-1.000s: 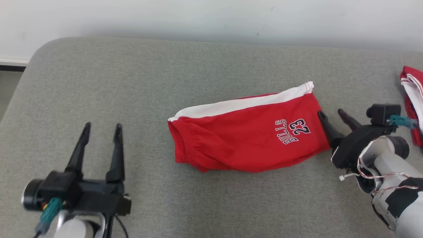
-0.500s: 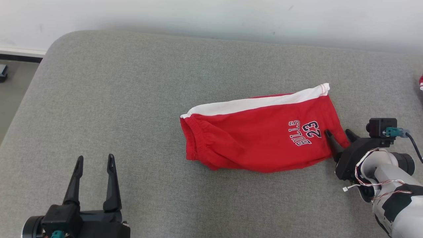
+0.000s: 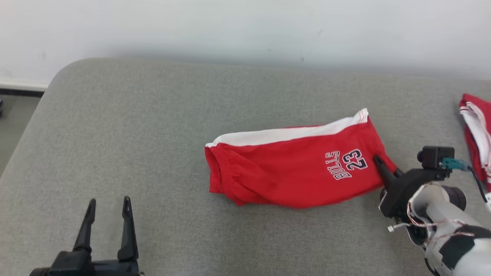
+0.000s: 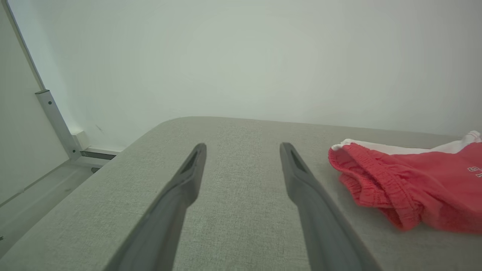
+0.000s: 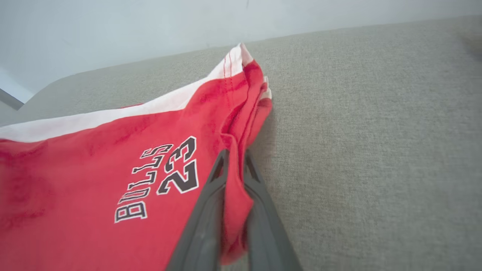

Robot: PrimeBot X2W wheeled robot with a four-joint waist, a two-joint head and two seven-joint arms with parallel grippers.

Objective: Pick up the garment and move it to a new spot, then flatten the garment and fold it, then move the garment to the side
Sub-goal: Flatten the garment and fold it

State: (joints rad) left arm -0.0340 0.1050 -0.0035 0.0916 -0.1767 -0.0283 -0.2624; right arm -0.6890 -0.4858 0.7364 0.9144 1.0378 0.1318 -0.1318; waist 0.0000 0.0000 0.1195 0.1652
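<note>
Upholstery of grey woven cloth forms the work surface (image 3: 153,134) in the head view, with a rounded far-left corner and a plain pale wall (image 3: 245,27) behind. A strip of floor (image 3: 9,115) shows past its left edge. The red shorts (image 3: 284,176), with a white side band and the print "BULLS 23", lie flat right of centre, waistband to the left. A second red-and-white garment (image 3: 475,130) lies at the right edge, well apart from them. The left gripper (image 3: 108,200) sits at the lower left, fingers spread wide and holding nothing. The right gripper (image 3: 378,161) meets the shorts' right-hand hem, fingers drawn together on it.

Left wrist view: the left gripper (image 4: 244,146) holds its fingers wide above the work surface (image 4: 233,210). The elastic waistband of the red shorts (image 4: 406,188) lies to their right, not touching. A metal upright (image 4: 56,120) slants along the wall (image 4: 263,56) at left.

Right wrist view: the right gripper (image 5: 236,154) pinches a fold of hem of the red shorts (image 5: 94,162) between nearly closed fingers. The work surface (image 5: 376,150) runs to the right, and the wall (image 5: 113,30) lies beyond.
</note>
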